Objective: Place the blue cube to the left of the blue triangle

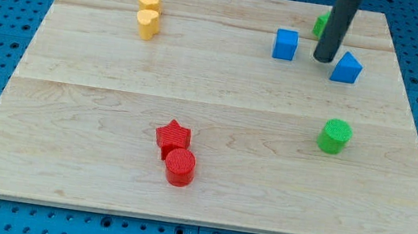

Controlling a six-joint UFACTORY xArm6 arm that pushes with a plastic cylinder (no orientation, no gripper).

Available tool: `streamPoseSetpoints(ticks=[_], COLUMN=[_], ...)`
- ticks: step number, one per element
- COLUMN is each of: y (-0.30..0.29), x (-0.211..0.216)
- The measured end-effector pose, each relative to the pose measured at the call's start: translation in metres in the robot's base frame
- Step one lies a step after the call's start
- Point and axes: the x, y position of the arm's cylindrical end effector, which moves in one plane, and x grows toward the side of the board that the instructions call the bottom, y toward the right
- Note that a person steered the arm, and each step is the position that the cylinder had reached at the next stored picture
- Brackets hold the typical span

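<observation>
The blue cube sits on the wooden board near the view's top right. The blue triangle lies to its right and slightly lower. My tip stands between the two, close to the triangle's left side and a short gap right of the cube. I cannot tell whether it touches the triangle.
A green block is partly hidden behind the rod at the top. A green cylinder stands below the triangle. Two yellow blocks touch at the top left. A red star and a red cylinder touch at bottom centre.
</observation>
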Motion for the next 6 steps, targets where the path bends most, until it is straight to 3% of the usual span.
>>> streamPoseSetpoints(ticks=[1,3,4,5,6], y=[0.022,0.038,0.026,0.028,-0.048], x=[-0.016,0.051,0.048,-0.008,-0.012])
